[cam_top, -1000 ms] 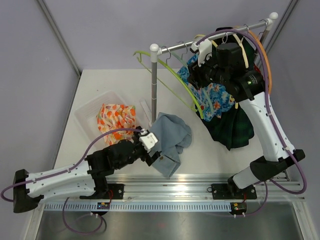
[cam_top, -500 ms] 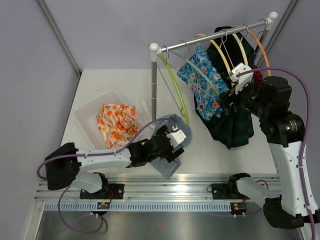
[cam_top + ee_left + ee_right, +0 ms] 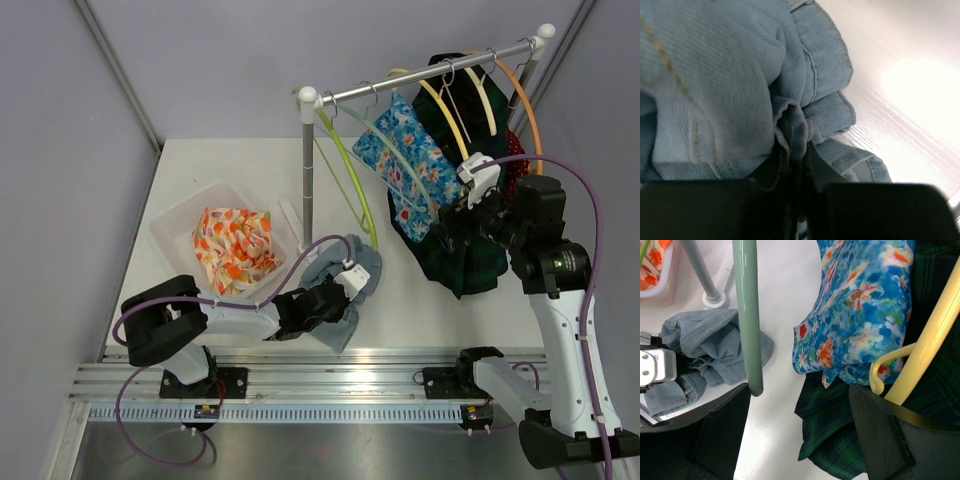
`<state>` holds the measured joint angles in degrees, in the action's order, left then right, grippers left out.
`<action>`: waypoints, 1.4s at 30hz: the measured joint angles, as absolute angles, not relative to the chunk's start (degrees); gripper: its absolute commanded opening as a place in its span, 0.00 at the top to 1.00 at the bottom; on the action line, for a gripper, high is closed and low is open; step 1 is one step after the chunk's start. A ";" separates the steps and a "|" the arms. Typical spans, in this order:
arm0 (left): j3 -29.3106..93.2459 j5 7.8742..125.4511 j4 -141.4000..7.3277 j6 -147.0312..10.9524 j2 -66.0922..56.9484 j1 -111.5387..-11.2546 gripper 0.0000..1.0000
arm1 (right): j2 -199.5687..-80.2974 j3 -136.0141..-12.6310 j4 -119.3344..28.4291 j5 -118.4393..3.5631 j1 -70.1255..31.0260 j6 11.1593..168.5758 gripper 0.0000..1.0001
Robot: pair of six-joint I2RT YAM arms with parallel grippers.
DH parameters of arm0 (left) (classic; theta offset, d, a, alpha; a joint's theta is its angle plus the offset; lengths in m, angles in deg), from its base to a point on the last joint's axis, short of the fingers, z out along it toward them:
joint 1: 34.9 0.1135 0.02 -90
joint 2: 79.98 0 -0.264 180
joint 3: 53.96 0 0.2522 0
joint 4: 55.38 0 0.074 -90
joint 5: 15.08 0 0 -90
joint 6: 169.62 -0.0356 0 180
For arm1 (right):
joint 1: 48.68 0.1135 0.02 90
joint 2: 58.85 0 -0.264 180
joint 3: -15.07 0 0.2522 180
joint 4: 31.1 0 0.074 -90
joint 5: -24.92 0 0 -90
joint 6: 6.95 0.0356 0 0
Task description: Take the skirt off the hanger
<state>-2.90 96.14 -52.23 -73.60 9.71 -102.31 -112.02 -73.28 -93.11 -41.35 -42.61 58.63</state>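
A blue denim skirt (image 3: 335, 285) lies bunched on the table, off any hanger. My left gripper (image 3: 352, 290) is shut on a fold of the denim skirt (image 3: 715, 75), pinched between the jaws of that gripper (image 3: 795, 160). A blue floral garment (image 3: 405, 170) hangs on a yellow hanger (image 3: 747, 315), and a dark green plaid skirt (image 3: 465, 265) hangs behind it. My right gripper (image 3: 455, 215) stands open beside them. Only table and the plaid skirt (image 3: 840, 440) show between the fingers of this gripper (image 3: 800, 410).
The clothes rack rail (image 3: 430, 75) crosses the back right, its post (image 3: 307, 170) standing mid-table. Cream (image 3: 925, 350) and orange hangers hang on it. A clear bin (image 3: 185, 225) at the left holds an orange patterned garment (image 3: 235, 250).
My left gripper has shut on the denim skirt. My right arm came back from the rack, opened wider and shifted right.
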 measured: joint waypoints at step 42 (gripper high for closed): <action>16.27 108.18 -98.83 -86.54 -37.41 -64.37 1.00 | -111.12 -72.88 -90.57 -35.61 -52.12 65.95 0.09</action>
<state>16.27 108.18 -98.83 -86.54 -37.41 -64.37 -111.12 -72.88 -90.57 -35.61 -52.12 65.95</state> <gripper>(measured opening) 0.127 0.909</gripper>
